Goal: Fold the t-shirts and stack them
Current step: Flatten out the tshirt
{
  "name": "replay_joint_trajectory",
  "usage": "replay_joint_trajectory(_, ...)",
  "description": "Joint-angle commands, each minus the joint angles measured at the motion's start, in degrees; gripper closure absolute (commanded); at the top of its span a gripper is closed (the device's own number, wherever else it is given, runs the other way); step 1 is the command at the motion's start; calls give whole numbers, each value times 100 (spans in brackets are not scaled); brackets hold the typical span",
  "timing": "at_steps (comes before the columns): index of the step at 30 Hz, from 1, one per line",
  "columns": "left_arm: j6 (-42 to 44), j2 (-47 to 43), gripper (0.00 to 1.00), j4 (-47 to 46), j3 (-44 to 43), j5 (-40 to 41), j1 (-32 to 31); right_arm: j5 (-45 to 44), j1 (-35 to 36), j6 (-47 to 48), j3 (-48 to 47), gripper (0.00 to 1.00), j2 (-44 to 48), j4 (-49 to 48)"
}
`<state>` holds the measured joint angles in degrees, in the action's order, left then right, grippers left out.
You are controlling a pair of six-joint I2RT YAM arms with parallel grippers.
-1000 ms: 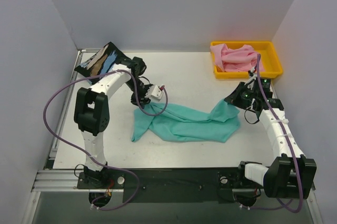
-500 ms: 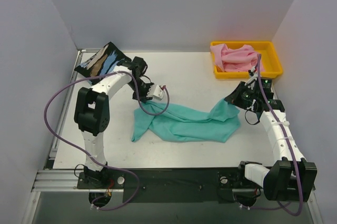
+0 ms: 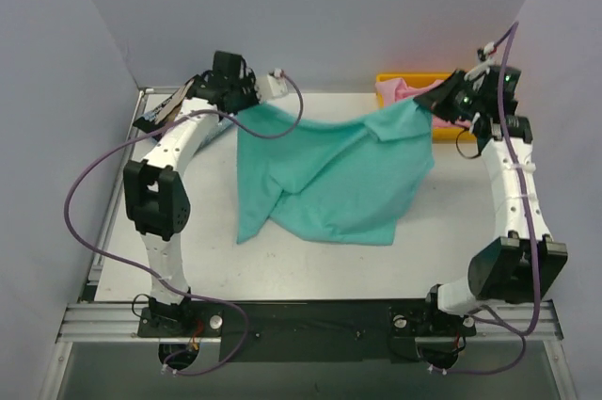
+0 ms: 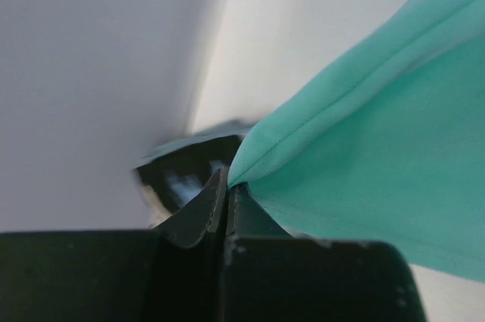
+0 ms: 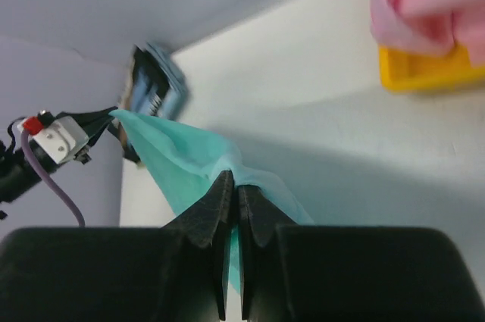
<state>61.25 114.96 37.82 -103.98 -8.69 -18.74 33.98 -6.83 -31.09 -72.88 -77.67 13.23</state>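
Left pincer is clamped on one top corner of the teal-green tee, and right pincer on the other. The cloth hangs spread between them, long axis left to right, its lower edge draped on the worktop nearer the bases.

I see a white table. The green shirt hangs down onto it. A yellow tray sits far right, a black shirt far left.
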Motion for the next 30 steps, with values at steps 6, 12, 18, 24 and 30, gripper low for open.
replay_joint_trajectory(6,-1186,-430,100,-1287,-3092,825,871,672,-266,-1566,-4215,100,-1646,-945)
replay_joint_trajectory(12,-975,-930,100,-1014,-2795,588,1065,830,-354,-1646,-3709,100,-1243,-1077)
replay_joint_trajectory(18,-729,-2667,100,-760,-47,26,1057,953,-214,-988,-1120,100,128,17)
replay_joint_trajectory(24,-325,-4277,100,109,3247,-299,1066,708,67,-240,1437,100,2015,1548)
replay_joint_trajectory(30,-325,-5044,100,401,5412,-143,1066,241,410,-878,4198,100,3466,1946)
